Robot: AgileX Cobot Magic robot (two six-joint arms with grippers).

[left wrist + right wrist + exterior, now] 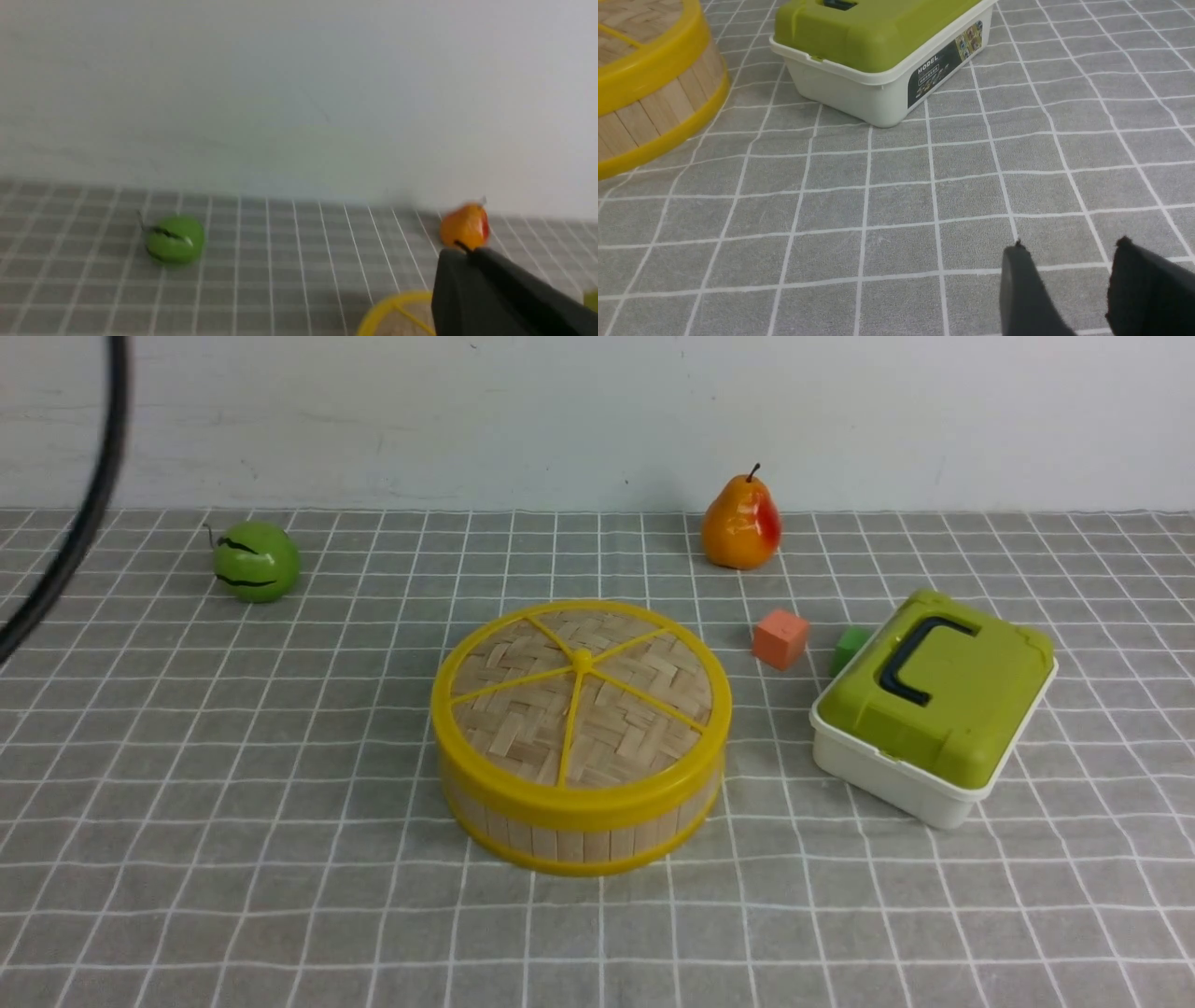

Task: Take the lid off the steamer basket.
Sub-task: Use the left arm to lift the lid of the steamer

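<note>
Front view: lid point(581, 695) being shown seated flat on basket point(569, 826), mid tabletop point(280, 803), no claw touching it.

Left wrist view: left claw point(467, 254) being held shut, empty, lid edge showing past it.

Right wrist view: right claw point(1071, 242) being held parted, empty, low over tabletop, apart from box point(878, 60).

Lid being judged light, stiff; plastic rim likely slippery, weave possibly brittle. Small centre knob being judged best hold: narrow pinch, straight lift. Basket possibly being dragged up if fit is snug.

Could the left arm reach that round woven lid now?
Probably yes: nothing lies on the lid or crowds its left side. The left gripper is shut, though, so must open first.
</note>
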